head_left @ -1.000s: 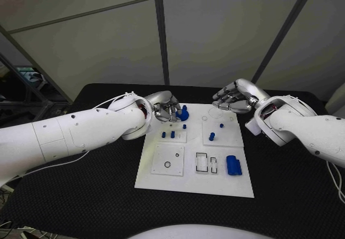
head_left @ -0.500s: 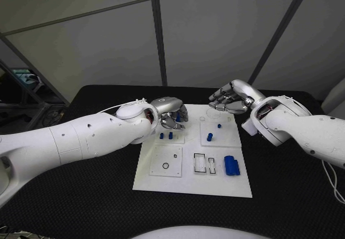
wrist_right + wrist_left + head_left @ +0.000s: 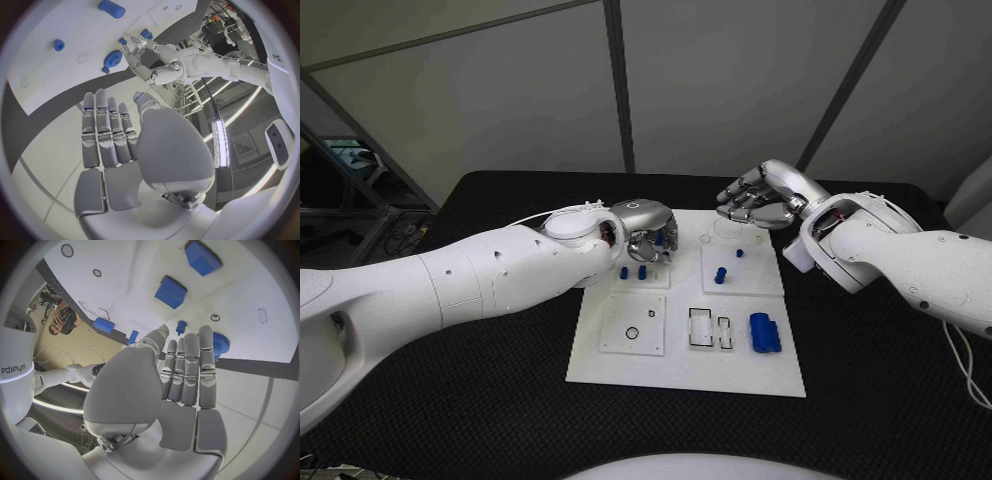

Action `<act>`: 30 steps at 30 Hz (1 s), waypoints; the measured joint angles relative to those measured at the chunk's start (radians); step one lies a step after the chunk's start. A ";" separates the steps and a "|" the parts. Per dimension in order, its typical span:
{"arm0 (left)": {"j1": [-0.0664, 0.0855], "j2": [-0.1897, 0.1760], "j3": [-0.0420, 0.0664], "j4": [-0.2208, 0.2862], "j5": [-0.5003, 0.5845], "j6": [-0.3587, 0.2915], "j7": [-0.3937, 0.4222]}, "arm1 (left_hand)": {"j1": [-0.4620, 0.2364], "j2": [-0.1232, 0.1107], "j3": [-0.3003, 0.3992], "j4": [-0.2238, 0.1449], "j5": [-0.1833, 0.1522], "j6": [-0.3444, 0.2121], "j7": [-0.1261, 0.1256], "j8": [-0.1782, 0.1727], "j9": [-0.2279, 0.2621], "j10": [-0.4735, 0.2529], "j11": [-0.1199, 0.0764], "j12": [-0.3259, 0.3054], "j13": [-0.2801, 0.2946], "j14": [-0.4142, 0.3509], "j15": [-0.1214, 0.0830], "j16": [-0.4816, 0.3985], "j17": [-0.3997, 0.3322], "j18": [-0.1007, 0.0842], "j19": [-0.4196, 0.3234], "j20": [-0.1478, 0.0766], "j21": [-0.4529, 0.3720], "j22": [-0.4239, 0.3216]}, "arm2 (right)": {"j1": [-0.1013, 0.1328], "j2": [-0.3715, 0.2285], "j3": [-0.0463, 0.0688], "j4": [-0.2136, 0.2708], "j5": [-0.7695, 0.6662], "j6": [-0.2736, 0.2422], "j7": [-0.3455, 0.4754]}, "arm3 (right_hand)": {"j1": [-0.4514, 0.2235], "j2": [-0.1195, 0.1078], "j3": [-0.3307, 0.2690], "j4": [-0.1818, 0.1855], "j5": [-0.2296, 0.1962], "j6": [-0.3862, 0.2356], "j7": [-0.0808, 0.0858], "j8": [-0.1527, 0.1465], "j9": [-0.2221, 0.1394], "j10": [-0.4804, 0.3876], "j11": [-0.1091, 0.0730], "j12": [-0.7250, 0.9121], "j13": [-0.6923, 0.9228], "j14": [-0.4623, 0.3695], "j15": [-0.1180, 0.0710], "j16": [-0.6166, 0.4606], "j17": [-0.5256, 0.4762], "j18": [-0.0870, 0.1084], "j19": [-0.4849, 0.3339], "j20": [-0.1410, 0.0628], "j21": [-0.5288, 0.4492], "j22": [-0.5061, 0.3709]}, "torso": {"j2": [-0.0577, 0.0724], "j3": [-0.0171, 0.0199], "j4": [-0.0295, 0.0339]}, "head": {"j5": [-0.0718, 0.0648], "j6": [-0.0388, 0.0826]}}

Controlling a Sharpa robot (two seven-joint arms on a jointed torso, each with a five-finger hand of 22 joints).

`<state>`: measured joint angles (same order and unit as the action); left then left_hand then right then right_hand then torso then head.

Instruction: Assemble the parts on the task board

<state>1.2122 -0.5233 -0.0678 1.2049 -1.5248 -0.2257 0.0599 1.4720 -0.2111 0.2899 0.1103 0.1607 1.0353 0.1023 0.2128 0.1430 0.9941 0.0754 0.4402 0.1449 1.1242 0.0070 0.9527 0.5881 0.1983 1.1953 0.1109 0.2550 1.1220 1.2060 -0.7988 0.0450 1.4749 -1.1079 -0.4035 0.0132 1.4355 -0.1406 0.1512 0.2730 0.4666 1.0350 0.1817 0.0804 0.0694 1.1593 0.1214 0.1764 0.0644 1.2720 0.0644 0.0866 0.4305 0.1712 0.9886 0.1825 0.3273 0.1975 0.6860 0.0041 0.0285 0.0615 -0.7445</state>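
- The white task board (image 3: 687, 330) lies in the middle of the black worktop (image 3: 473, 400).
- The left robot hand (image 3: 643, 228) hovers over the far left corner of the board, fingers curled and close together, holding nothing; in the left wrist view its fingertips (image 3: 206, 335) reach just beside a blue gear (image 3: 220, 345) standing on the board.
- The right robot hand (image 3: 759, 200) hangs above the board's far edge, fingers loosely curled and apart, with nothing in them.
- Two small blue pegs (image 3: 635, 271) stand side by side on the left half of the board, near the left robot hand.
- Another blue peg (image 3: 720, 275) stands upright on the right half.
- A larger blue cylinder (image 3: 763, 332) lies on its side toward the near right, beside two rectangular slots (image 3: 713, 328).
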 measured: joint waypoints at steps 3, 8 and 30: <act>-0.002 0.009 0.000 -0.012 -0.006 0.010 -0.001 | -0.002 0.002 0.009 -0.003 0.000 0.003 0.003 -0.001 -0.004 0.004 0.003 -0.004 -0.006 0.004 0.004 0.011 0.000 0.000 0.002 -0.002 0.005 0.004 | 0.000 0.001 0.000 0.000 0.000 0.000 0.000 | 0.000 0.000 0.000 0.000 0.000 0.000 0.000 0.000 0.000 0.000 0.000 0.000 0.000 0.000 0.000 0.000 0.000 0.000 0.000 0.000 0.000 0.000 | 0.000 0.0001 0.0001 | 0.000 0.000; -0.004 0.021 0.001 -0.024 -0.013 0.024 -0.004 | -0.002 0.002 0.036 -0.017 0.000 0.007 0.007 -0.015 -0.017 0.012 0.003 -0.015 -0.023 0.009 0.002 0.035 -0.002 0.000 0.009 -0.002 0.020 0.021 | 0.000 0.003 0.000 -0.001 0.000 0.001 0.000 | 0.000 0.000 0.000 0.000 0.000 0.000 0.000 0.000 0.000 0.000 0.000 0.000 0.000 0.000 0.000 0.000 0.000 0.000 0.000 0.000 0.000 0.000 | -0.001 0.0000 0.0004 | -0.001 0.000; -0.009 0.038 0.002 -0.051 -0.020 0.044 -0.028 | -0.007 0.008 0.099 -0.052 -0.004 0.017 0.017 -0.042 -0.047 0.027 0.008 -0.043 -0.068 0.022 0.000 0.093 0.003 0.001 0.012 -0.005 0.049 0.076 | 0.000 0.008 0.000 -0.004 0.001 0.002 0.002 | 0.004 0.004 0.000 0.000 0.000 0.000 0.000 0.000 0.000 0.000 0.000 -0.004 0.000 0.000 0.000 -0.006 -0.002 0.000 0.000 0.000 -0.004 -0.001 | -0.001 -0.0002 0.0014 | -0.001 0.001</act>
<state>1.2035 -0.4850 -0.0661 1.1537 -1.5445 -0.1814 0.0315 1.4645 -0.2036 0.3884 0.0586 0.1571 1.0525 0.1196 0.1712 0.0963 1.0216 0.0831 0.3975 0.0765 1.1460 0.0073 1.0457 0.5913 0.1991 1.2075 0.1056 0.3042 1.1980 1.2060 -0.7912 0.0450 1.4704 -1.1072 -0.4016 0.0154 1.4396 -0.1365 0.1512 0.2730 0.4666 1.0351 0.1817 0.0804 0.0693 1.1594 0.1214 0.1728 0.0647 1.2720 0.0644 0.0810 0.4290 0.1712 0.9886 0.1825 0.3237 0.1961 0.6848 0.0039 0.0299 0.0604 -0.7435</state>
